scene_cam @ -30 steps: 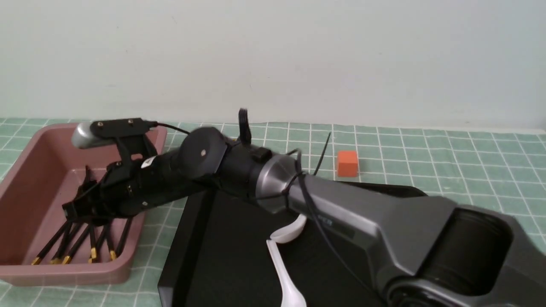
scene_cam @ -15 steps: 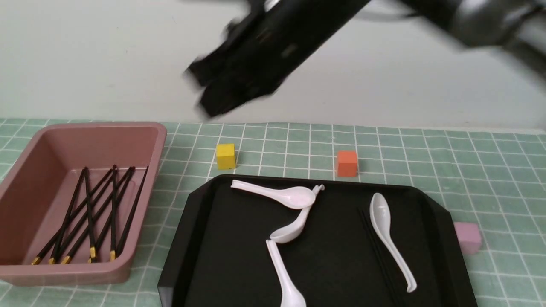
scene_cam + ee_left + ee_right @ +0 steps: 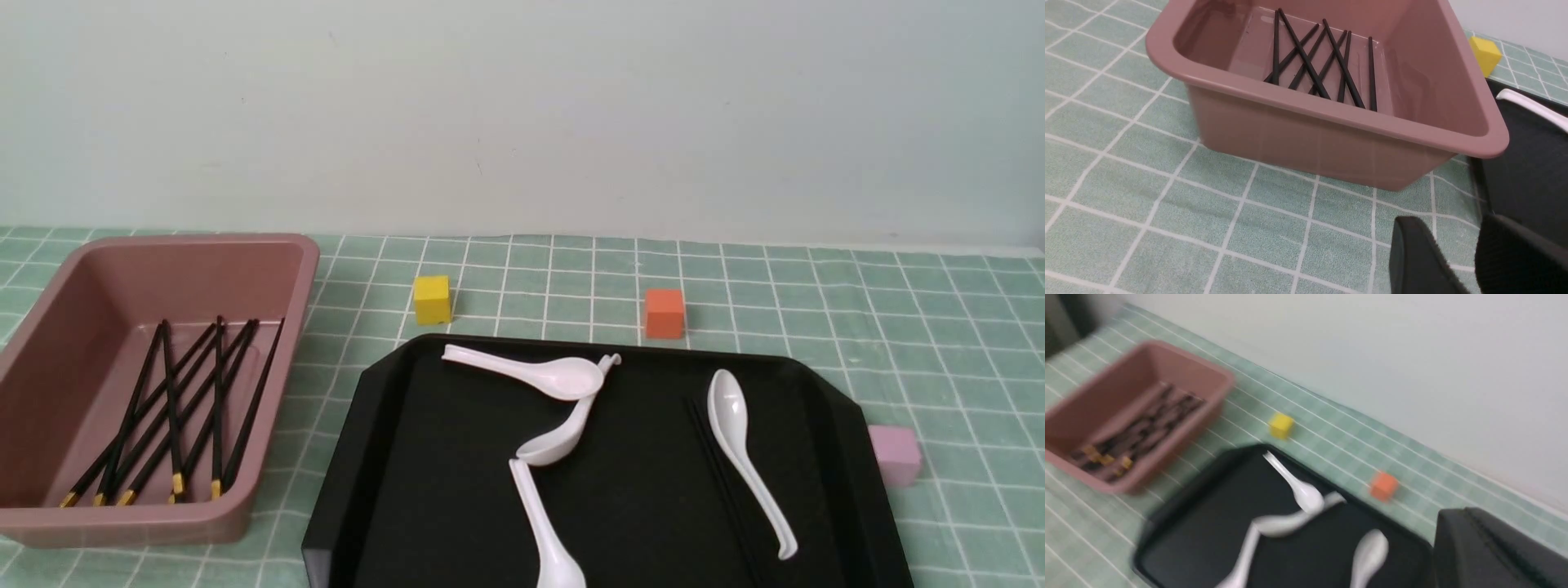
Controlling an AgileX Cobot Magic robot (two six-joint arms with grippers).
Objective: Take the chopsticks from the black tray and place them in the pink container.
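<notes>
My left claw (image 3: 1453, 232) is slightly spread and empty. Just ahead of it sits one pink container (image 3: 269, 245) holding eight chopsticks (image 3: 175, 408), by my count. Beside it, one black tray (image 3: 441, 457) carries four white soup spoons (image 3: 563, 377) and what look like two thin black sticks (image 3: 722, 482). There are three cubes on the worktop (image 3: 939, 327): yellow cube (image 3: 432, 299), orange cube (image 3: 664, 313), pale pink cube (image 3: 895, 454). My right claw (image 3: 1474, 539) is closed.

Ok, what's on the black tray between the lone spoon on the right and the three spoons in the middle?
Black chopsticks, lying beside the lone spoon, barely showing against the black tray; the front view shows it.
</notes>
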